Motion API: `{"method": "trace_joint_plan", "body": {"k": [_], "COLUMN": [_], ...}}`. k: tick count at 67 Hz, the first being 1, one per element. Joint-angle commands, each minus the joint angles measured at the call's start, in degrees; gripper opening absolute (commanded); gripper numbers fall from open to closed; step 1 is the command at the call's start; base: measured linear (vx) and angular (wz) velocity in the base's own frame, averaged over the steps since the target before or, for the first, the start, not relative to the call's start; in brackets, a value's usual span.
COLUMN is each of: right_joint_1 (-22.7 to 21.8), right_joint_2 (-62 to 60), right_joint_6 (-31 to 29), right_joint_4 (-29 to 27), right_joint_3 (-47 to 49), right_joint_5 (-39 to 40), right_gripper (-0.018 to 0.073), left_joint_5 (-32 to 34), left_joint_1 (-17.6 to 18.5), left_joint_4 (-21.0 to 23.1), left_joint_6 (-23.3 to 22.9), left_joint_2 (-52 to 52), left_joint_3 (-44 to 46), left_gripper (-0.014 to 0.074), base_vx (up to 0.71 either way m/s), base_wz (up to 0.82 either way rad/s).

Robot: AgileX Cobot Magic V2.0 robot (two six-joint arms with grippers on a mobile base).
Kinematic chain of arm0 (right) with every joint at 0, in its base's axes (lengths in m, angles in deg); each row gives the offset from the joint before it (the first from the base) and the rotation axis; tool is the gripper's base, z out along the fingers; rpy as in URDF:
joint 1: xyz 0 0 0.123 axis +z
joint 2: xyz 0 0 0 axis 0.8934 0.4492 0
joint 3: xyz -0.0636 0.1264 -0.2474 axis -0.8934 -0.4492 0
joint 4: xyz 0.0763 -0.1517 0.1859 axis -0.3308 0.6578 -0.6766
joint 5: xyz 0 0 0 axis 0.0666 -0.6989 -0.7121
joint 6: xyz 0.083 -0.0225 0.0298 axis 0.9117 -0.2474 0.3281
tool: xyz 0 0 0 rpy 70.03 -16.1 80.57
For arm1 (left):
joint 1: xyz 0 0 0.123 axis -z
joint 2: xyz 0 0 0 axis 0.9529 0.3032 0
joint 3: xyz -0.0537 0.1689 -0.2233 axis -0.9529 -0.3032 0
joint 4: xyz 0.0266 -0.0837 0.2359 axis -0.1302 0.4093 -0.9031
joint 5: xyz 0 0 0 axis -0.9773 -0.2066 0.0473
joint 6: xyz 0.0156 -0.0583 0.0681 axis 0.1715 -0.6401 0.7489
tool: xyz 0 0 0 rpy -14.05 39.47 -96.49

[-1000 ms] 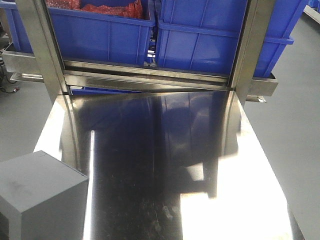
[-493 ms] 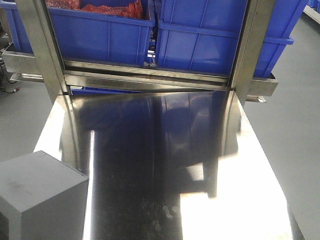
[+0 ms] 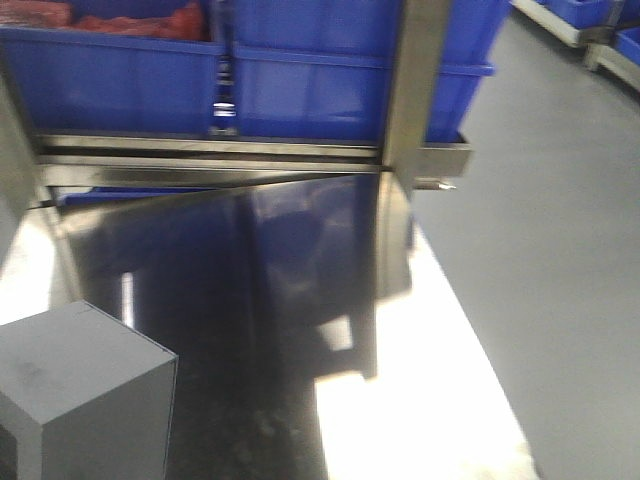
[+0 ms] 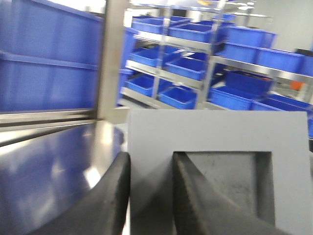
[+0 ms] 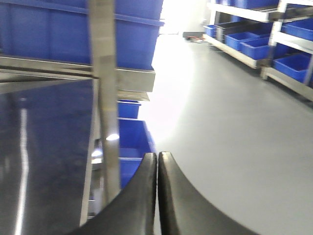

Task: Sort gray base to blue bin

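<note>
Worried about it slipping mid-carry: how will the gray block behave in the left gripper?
The gray base looks rigid, with crisp edges and flat faces, so it probably won't flex. Its matte surface likely holds against the ribbed jaws of the left gripper. Pinched by one wall only, it may twist.

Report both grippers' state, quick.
Left gripper: shut on the gray base, gripping its recess wall.
Right gripper: shut, holding nothing.
</note>
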Motion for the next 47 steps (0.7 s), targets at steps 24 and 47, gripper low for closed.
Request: {"method": "trace_joint_plan", "body": {"k": [24,47], "right_joint_1": [-0.26,-0.26], "right_joint_2": [-0.4,-0.4], "right_joint_6": [-0.39,-0.39], "right_joint_4": [0.49,0.49], "right_joint_3": [-0.26,-0.26], "right_joint_5": [4.51,4.51], "right_gripper": [-0.0005,-0.0005], "left_joint_5": [5.43,5.43], "left_joint_1": [0.37,0.37], "left_joint_4": [-0.2,-0.2], "left_joint_6": [-0.42,-0.42], "left_joint_2": [0.56,0.56], "left_joint_3": [1.77,1.77], "left_gripper": [-0.0007,-0.0007], "base_vx": [-0.06,-0.08], "base_wz": [-0.66,-0.55]}}
